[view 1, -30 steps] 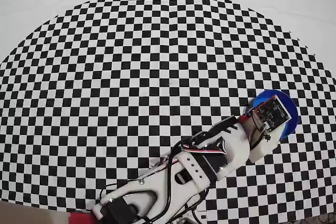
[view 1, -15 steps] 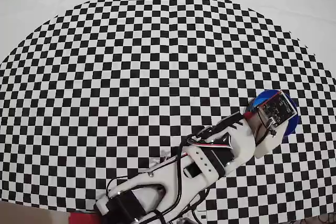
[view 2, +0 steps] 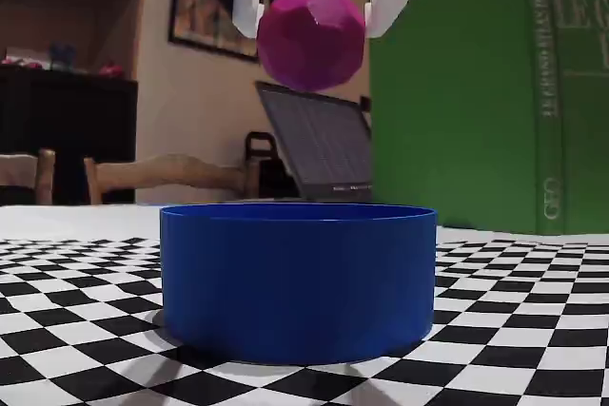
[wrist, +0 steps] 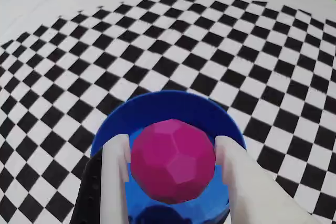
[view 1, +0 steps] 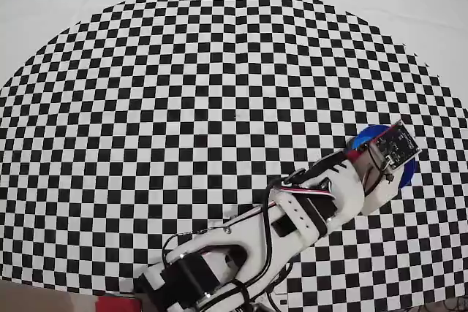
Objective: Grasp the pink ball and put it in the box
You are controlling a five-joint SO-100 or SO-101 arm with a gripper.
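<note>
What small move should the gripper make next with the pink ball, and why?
Probably open the gripper. It holds the pink ball clearly above the blue box, and the wrist view shows the ball centred over the box's opening, so a release should drop it inside.

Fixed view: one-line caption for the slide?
Pink ball held between the jaws, suspended in the air above the open blue tub on the checkered table.

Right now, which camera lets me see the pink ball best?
The fixed view: the pink ball hangs between the gripper fingers, clear above the box. The wrist view shows it close but the fingers cover its sides. In the overhead view the arm hides it.
</note>
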